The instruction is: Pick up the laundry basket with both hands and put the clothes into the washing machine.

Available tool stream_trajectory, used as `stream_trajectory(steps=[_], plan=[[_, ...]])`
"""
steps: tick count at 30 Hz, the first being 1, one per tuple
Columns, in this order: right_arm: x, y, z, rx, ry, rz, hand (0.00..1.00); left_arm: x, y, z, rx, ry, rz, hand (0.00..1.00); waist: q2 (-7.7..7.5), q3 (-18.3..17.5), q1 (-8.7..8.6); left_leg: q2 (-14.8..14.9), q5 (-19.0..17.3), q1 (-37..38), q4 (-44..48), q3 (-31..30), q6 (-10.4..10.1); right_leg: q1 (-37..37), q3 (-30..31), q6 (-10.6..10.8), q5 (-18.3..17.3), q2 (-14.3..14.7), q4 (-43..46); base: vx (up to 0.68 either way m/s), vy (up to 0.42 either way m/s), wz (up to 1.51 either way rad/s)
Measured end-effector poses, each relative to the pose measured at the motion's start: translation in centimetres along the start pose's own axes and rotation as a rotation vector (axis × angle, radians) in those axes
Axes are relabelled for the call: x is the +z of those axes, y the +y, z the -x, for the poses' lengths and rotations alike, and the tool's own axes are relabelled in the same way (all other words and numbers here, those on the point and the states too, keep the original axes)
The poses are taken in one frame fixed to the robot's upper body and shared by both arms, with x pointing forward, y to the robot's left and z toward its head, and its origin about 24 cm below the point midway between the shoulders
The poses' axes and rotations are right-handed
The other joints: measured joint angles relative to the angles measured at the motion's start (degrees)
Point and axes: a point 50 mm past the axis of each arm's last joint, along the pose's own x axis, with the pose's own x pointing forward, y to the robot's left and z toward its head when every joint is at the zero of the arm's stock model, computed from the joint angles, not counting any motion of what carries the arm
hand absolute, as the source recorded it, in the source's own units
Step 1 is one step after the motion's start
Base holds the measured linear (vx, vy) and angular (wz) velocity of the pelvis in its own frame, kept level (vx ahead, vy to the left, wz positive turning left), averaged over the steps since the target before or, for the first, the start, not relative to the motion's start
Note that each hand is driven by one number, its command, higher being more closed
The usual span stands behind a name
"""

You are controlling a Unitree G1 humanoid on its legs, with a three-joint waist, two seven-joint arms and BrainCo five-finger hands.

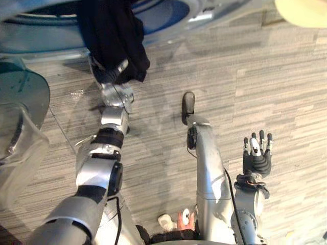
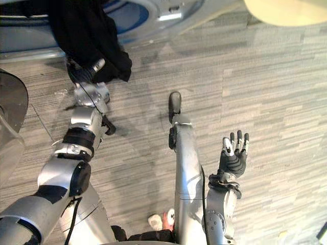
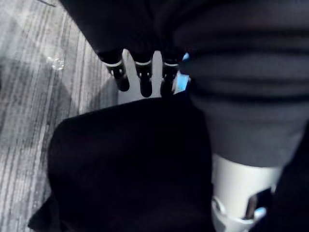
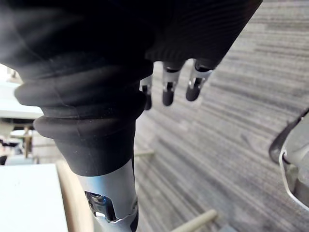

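Clothes are down to one black garment [image 1: 115, 35], which hangs out of the washing machine's [image 1: 171, 13] round mouth. Its upper end lies over the rim and its loose lower end droops down onto the left hand [image 1: 109, 75]. The garment's long axis runs from the hand straight ahead into the opening, in line with the left forearm. The drum is just beyond the hand, and the cloth lies between the two.

In the left wrist view the cloth bunches right in front of the left hand and touches it. The hand is open, not gripping the cloth but only pressing against it.

The right hand [image 1: 257, 158] hangs well back and to the right of the left hand, above bare floor [image 1: 286, 92]. It is relaxed and spread, holds nothing, and is far from both cloth and machine. The washing machine's open clear door sits off to the left of the left arm, apart from both hands.

The left hand is much the nearer, so the next move is likely its own: a forward push along the garment's length to carry the drooping end over the rim. The likely snag is the hanging end slipping back out.
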Motion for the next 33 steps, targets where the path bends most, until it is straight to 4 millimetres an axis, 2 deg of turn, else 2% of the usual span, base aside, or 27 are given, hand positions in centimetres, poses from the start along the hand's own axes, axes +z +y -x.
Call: stream_trajectory(steps=[1,2,3,4,5,6,7,10,14,20,25,28,32,33], plan=[[0.0,0.2,-0.1,0.010,-0.003,-0.005,0.00,0.3,0.2,-0.2,-0.006,-0.021,-0.023,0.00,0.00,0.00,-0.38,0.31,0.00,-0.46,-0.60,0.53,0.00,-0.19,-0.01,0.15,0.14,0.15,-1.56,-0.08,0.080,-0.30],[0.1,0.3,-0.2,0.016,-0.008,-0.008,0.00,0.9,0.4,-0.6,-0.006,-0.040,-0.038,1.00,0.00,0.00,-0.90,0.28,0.03,-1.02,-0.78,1.08,-0.09,-0.81,0.21,0.28,0.24,0.10,-2.62,-0.06,0.066,-0.22],[0.1,0.3,-0.3,0.018,-0.010,-0.011,0.00,1.3,0.3,-0.7,-0.008,-0.047,-0.038,1.00,-0.03,-0.01,-0.90,0.19,0.03,-1.49,0.42,1.32,-0.37,-1.13,0.26,0.50,0.59,-0.03,-3.19,-0.05,0.088,-0.28],[0.2,0.3,-0.3,0.029,-0.011,-0.012,0.00,1.3,0.3,-0.7,0.000,-0.046,-0.039,1.00,0.00,-0.01,-0.65,0.29,-0.65,-2.05,5.39,-0.11,-0.73,-1.58,-0.01,0.15,0.93,0.16,-2.85,-0.01,0.106,-0.50],[0.3,0.5,-0.3,0.040,-0.012,-0.022,0.00,1.5,0.2,-0.7,-0.006,-0.055,-0.048,1.00,-0.23,-0.08,-0.45,0.41,-4.27,-1.52,5.51,-0.07,2.29,-2.91,0.26,-0.11,1.80,0.32,-0.47,0.02,0.090,-0.51],[0.1,0.4,-0.3,0.038,-0.003,-0.024,0.00,2.3,0.2,-1.0,-0.023,-0.082,-0.065,1.00,-0.29,-0.12,-0.56,1.23,-4.41,-2.66,6.07,0.63,2.51,-3.61,-1.56,-0.41,1.53,0.62,4.04,0.04,0.030,-0.31],[0.2,0.5,-0.2,0.038,-0.006,-0.026,0.00,3.1,0.2,-1.3,-0.028,-0.103,-0.069,1.00,-0.33,-0.13,-0.44,1.35,-4.19,-3.37,6.12,0.74,2.10,-3.51,-1.54,-1.34,1.35,1.08,3.27,0.02,-0.012,-0.18],[0.4,0.6,-0.3,0.053,-0.015,-0.029,0.00,4.8,0.8,-2.2,-0.054,-0.145,-0.101,1.00,-0.31,-0.11,-0.80,2.15,-4.18,-5.72,7.49,0.83,2.49,-5.52,-1.19,-0.75,1.91,1.79,3.22,-0.03,0.015,-0.20],[0.3,0.5,-0.2,0.049,-0.012,-0.033,0.00,6.2,-0.7,-1.8,-0.137,-0.190,-0.102,1.00,-0.30,-0.11,-0.85,2.18,-4.22,-5.77,7.59,1.08,2.63,-5.35,-1.09,-0.53,3.32,1.75,2.48,-0.06,0.044,-0.05],[0.3,-0.3,0.4,0.033,0.015,-0.020,0.00,6.4,-1.8,-1.2,-0.171,-0.186,-0.052,1.00,-0.29,-0.12,-0.80,2.12,-4.14,-5.37,7.52,1.07,2.90,-5.15,-1.10,-0.71,3.61,1.72,2.86,-0.07,0.018,0.01],[0.2,-0.3,0.5,0.027,0.016,-0.027,0.00,5.9,-1.8,-0.8,-0.187,-0.135,0.111,1.00,-0.25,-0.14,-0.79,1.45,-3.20,-3.56,6.23,1.21,3.78,-3.70,-1.26,-0.98,3.49,1.31,2.95,-0.07,0.001,0.11],[0.2,-0.3,0.5,0.027,0.015,-0.028,0.00,4.4,-1.0,0.1,-0.183,-0.098,0.261,1.00,-0.20,-0.15,-0.52,-0.08,-1.77,-0.57,3.19,1.52,3.06,-1.19,-1.61,-1.43,3.34,0.43,1.66,-0.08,-0.016,0.32],[0.3,-0.4,0.6,0.019,0.012,-0.024,0.00,1.5,1.3,2.2,-0.144,-0.073,0.414,1.00,0.00,-0.15,0.97,-2.34,0.88,4.42,-2.31,1.67,1.72,3.22,-3.01,-2.59,3.24,-1.08,-0.78,-0.07,-0.032,0.38],[0.4,-0.4,0.7,0.015,0.010,-0.021,0.00,0.6,2.6,3.3,-0.126,-0.077,0.471,1.00,0.10,-0.12,1.86,-3.05,1.94,6.50,-4.21,1.77,1.48,5.00,-3.47,-3.20,2.84,-1.56,-1.31,-0.03,-0.034,0.38]])
